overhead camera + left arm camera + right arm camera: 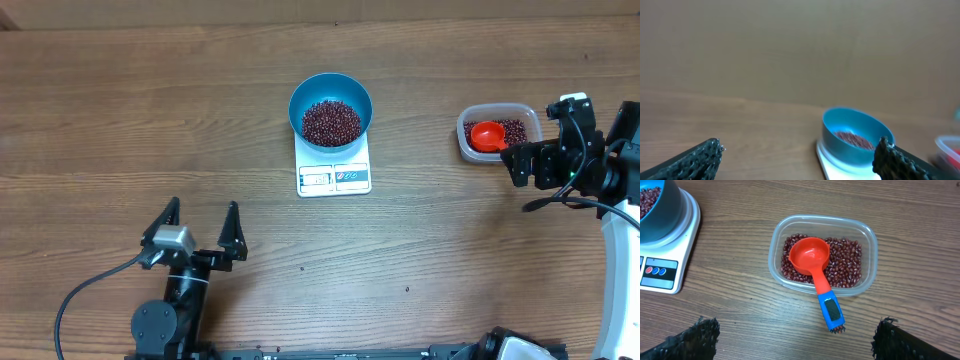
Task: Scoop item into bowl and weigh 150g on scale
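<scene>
The right gripper [797,324] hangs with its fingers wide apart and nothing between them. It is just on the near side of a red scoop [810,257], whose blue-tipped handle sticks out over the rim of a clear tub [869,235] towards it. I judge the handle lies that way so the gripper can take it: the cup rests on the beans [847,267] in the tub, while the grip end hangs free above the bench [740,295]. The cup looks empty. The tub sits at the right of the bench, close to this arm, so the scooping probably falls to this side.

Left of the tub and well apart from it, the blue bowl [303,100] stands on the white scale [335,178]. It sits on the platform so its load is weighed, and it leaves the display strip along the near edge uncovered. A heap of beans already covers the bowl's bottom. The display is too small to read, so I cannot tell whether the target weight is met.

The left gripper [203,208] is at the near left, fingers spread and empty. It is well apart from the scale, likely so that it cannot disturb the reading.
</scene>
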